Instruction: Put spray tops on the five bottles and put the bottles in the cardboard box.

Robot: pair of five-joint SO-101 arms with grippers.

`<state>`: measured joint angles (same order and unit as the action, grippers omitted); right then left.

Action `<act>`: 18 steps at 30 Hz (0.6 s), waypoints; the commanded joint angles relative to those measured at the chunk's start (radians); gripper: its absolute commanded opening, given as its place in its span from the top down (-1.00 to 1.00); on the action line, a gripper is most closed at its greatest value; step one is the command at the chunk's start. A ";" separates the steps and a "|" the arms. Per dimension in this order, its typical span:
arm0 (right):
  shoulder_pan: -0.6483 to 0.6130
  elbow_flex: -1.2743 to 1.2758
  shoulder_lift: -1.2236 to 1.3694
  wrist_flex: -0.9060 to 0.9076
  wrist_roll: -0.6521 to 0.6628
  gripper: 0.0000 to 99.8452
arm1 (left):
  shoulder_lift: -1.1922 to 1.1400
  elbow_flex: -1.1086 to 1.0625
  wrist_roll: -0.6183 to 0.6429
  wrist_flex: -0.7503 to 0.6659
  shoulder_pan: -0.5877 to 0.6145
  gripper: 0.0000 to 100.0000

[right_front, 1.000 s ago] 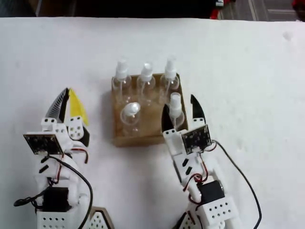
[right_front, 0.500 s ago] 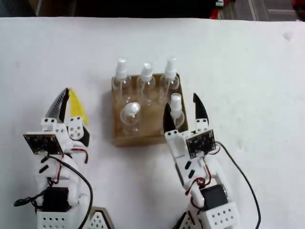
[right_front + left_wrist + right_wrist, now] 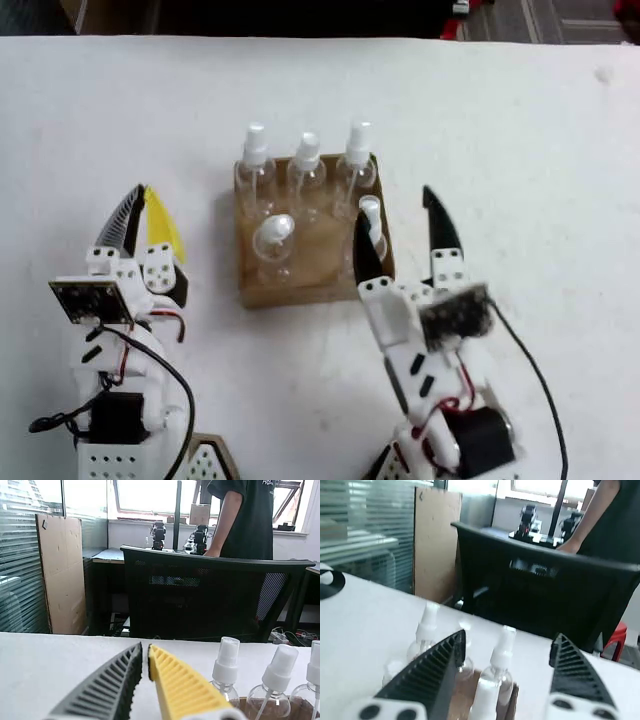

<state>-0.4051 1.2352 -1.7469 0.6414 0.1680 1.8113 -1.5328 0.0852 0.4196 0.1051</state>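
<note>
The cardboard box sits mid-table with five clear bottles in it, all with white spray tops. Three stand along its far side. A fourth bottle stands at the near left, and a fifth bottle at the near right corner. My right gripper is open just near and right of that corner, one black finger beside the fifth bottle and holding nothing. The right wrist view has the bottles between its spread fingers. My left gripper, grey and yellow, stays shut left of the box.
White tabletop lies all round the box. Parts of my mounts sit at the near edge between the arms. In the left wrist view, spray tops rise beside the shut fingers. A black chair stands beyond the table.
My right gripper has pulled back toward the near edge and shifted right, opening wider. It still straddles the near-right bottle, which stays in the box. The left arm is still.
</note>
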 commanded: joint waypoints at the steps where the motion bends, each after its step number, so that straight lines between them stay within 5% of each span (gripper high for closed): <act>1: 0.071 -0.183 0.004 0.004 0.002 0.58 | -0.007 0.081 -0.071 0.012 -0.004 0.94; 5: 0.240 -0.247 0.004 -0.004 0.002 1.00 | -0.007 0.181 -0.149 0.071 -0.010 0.94; 12: 0.383 -0.284 -0.005 -0.068 0.002 0.96 | -0.007 0.399 -0.338 0.081 0.027 0.95; 18: 0.387 -0.531 -0.064 0.219 0.002 0.97 | -0.002 0.632 -0.339 0.336 0.077 0.95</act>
<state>-0.0276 0.8838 -1.7791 0.6859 0.1680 1.8328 -1.0618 -0.2417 0.5792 0.1603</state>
